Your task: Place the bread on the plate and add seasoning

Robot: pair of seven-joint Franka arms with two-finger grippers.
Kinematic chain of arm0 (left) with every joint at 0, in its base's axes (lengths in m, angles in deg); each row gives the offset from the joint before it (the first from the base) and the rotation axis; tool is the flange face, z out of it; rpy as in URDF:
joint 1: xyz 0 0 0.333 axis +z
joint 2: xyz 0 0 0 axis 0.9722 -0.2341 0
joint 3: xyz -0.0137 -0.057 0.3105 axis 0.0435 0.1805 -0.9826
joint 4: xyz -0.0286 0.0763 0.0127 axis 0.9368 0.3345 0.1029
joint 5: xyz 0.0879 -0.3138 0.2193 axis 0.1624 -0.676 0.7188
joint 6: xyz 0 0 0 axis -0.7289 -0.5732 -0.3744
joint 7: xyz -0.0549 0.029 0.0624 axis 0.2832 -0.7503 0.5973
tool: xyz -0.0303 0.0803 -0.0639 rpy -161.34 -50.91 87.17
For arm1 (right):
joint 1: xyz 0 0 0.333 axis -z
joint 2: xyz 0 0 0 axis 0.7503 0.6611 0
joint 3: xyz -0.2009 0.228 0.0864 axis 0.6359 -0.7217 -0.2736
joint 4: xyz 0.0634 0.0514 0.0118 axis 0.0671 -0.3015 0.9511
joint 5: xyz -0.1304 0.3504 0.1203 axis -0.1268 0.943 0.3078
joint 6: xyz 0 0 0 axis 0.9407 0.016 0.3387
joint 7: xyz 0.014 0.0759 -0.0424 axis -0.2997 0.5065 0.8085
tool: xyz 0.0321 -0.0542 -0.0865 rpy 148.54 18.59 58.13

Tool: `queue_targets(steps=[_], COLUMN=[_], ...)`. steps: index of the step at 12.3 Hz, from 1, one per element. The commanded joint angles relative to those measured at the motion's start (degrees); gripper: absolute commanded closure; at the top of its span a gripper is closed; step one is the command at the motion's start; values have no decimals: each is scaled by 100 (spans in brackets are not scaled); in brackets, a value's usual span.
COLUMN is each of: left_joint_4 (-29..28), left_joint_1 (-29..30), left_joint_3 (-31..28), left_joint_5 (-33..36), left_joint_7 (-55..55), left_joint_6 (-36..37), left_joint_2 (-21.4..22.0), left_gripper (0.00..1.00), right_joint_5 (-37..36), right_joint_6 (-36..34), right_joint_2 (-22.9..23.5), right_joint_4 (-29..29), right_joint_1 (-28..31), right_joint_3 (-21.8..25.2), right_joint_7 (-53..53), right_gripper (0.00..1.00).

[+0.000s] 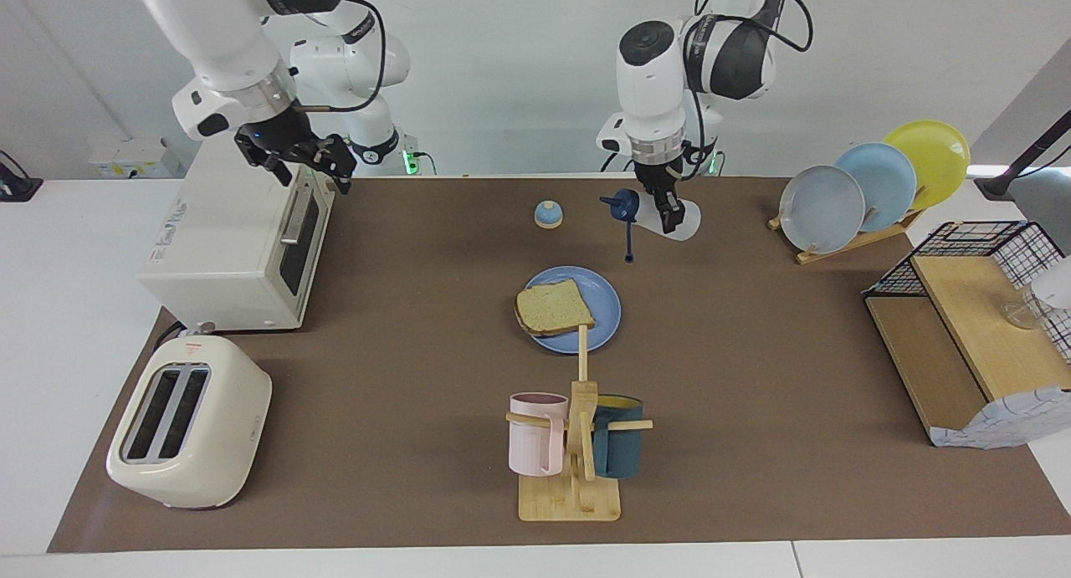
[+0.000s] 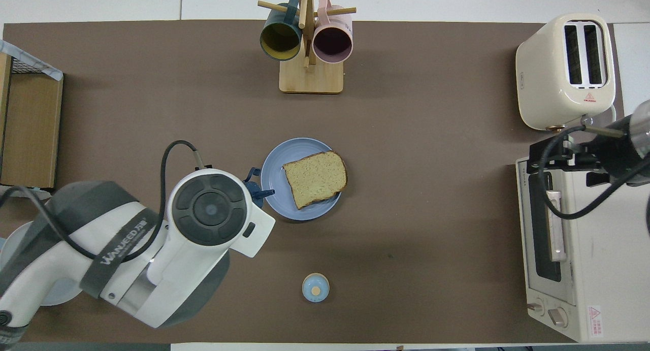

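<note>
A brown mat (image 1: pixel 753 444) covers the middle of my white bench (image 1: pixel 67 327), with a plain pale wall at my back. At my right arm's end stands the cream toaster (image 1: pixel 188 432), and nearer to me the toaster oven (image 1: pixel 234 235). My right arm (image 1: pixel 226 43) hangs over the oven's top by the door; the right jaws stand wide apart and hold nothing.

Mid-bench sits the small blue bell (image 1: pixel 548 214). Farther from me lies the plate (image 1: pixel 607 310) with the bread (image 1: pixel 554 308) flat on it, set toward the rim on my right arm's side. Farther still is the wooden mug tree (image 1: pixel 577 478), carrying a pink mug (image 1: pixel 535 432) and a dark teal mug (image 1: pixel 619 448).

My left arm (image 1: pixel 653 84) is over the mat just on my side of the plate. The left jaws are clamped on the seasoning (image 1: pixel 684 223), tipped on its side, cap toward the bell and loop dangling.

Toward my left arm's end are the plate rack (image 1: pixel 845 242) and the wire shelf (image 1: pixel 962 335).

Only the facing view shows the wall, the rack and my grip on the bottle. From overhead my left arm covers the bottle, and only a bit of navy cap shows at the plate's edge.
</note>
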Motion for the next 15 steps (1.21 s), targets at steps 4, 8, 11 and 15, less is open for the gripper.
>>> queue_targets(steps=[4,8,11,15], left_joint_4=[1051,2275,2275,2275], left_joint_1=[-679,-1127,-1189,-1373], left_joint_3=[23,6,5,23], left_joint_5=[1435,2235,2938,3640], left_joint_7=[590,915,916,907], left_joint_6=[1109,1832,2068,2884], left_joint_2=[-1418,-2774,-2800,-2905], left_gripper=[100,100,100,100], right_joint_5=[-331,-296,-296,-270], right_joint_6=[100,-3,346,72], right_joint_2=[206,180,197,180], right_joint_4=[105,25,-54,184], right_joint_1=[179,127,-6,-49], right_joint_3=[256,635,749,1136], right_joint_7=[629,948,1008,1237], right_gripper=[0,0,0,0])
